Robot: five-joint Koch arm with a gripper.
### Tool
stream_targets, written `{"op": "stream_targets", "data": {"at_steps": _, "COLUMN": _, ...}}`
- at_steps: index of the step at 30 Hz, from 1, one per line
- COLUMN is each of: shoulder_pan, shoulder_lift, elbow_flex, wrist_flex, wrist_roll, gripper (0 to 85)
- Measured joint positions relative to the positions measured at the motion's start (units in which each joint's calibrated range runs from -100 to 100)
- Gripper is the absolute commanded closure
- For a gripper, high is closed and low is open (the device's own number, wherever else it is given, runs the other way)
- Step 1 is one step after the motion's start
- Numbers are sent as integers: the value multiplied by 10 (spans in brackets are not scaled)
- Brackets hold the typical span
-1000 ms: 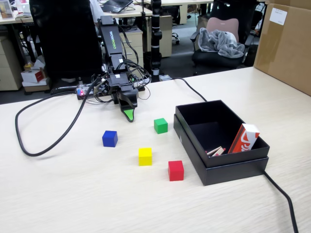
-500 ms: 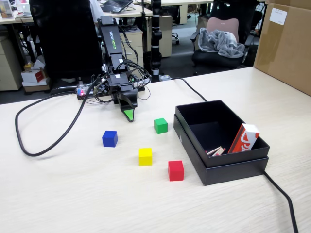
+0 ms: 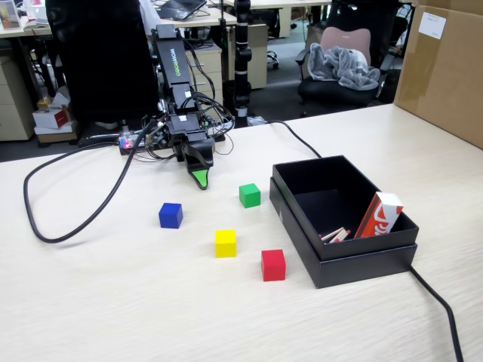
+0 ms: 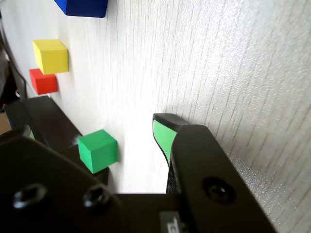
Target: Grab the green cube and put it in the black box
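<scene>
Pale wood-grain tabletop (image 3: 113,302) carries the gripper (image 3: 200,179), tip lowered near the surface, holding nothing, its two green-tipped jaws spread wide apart, with the green cube (image 3: 250,194) lying free to its right in the fixed view, and the black box (image 3: 355,260) beyond that.

Wrist view crops blue cube (image 4: 82,7), pincer's (image 4: 163,133) second jaw

Green lettering is running down the black upper arm (image 3: 170,62) in the fixed view, too small to read. White script is showing on a red carton (image 3: 379,215), also illegible.
</scene>
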Motion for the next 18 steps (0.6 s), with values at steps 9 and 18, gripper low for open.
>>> {"op": "stream_targets", "data": {"at_steps": 9, "shoulder_pan": 0, "shoulder_lift": 0, "elbow_flex": 0, "wrist_flex": 0, "wrist_roll": 0, "gripper": 367}}
{"op": "stream_targets", "data": {"at_steps": 18, "shoulder_pan": 9, "shoulder_lift": 0, "elbow_flex": 0, "wrist_flex": 0, "wrist_roll": 0, "gripper": 370}}
